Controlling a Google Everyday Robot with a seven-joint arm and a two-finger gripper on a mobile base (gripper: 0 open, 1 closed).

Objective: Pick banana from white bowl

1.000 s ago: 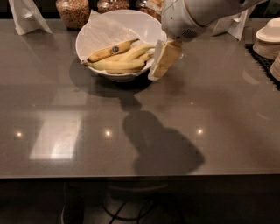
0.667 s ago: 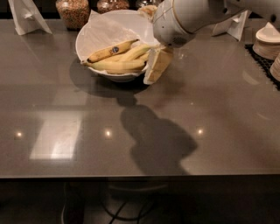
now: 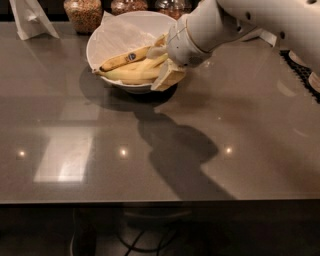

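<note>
The white bowl (image 3: 93, 46), lined with white paper, stands at the back middle of the grey table. Several plain yellow bananas (image 3: 131, 74) lie in its front half. A banana with a blue oval sticker (image 3: 124, 59) rests on top of them. My gripper (image 3: 163, 65) hangs from the white arm at the bowl's right rim. It is open, with one finger (image 3: 170, 78) at the rim's front right and the other finger (image 3: 155, 50) above the bananas. The right tips of the plain bananas lie between the two fingers. The arm hides the bowl's right side.
Glass jars of grains (image 3: 84, 12) stand behind the bowl. A folded white paper stand (image 3: 29, 18) is at the back left. A dark mat (image 3: 301, 66) with white items lies at the right edge. The table's front edge runs across the bottom.
My gripper has moved left from beside the bowl's right rim to over the rim, reaching the bananas' right ends. The bananas and bowl have not moved.
</note>
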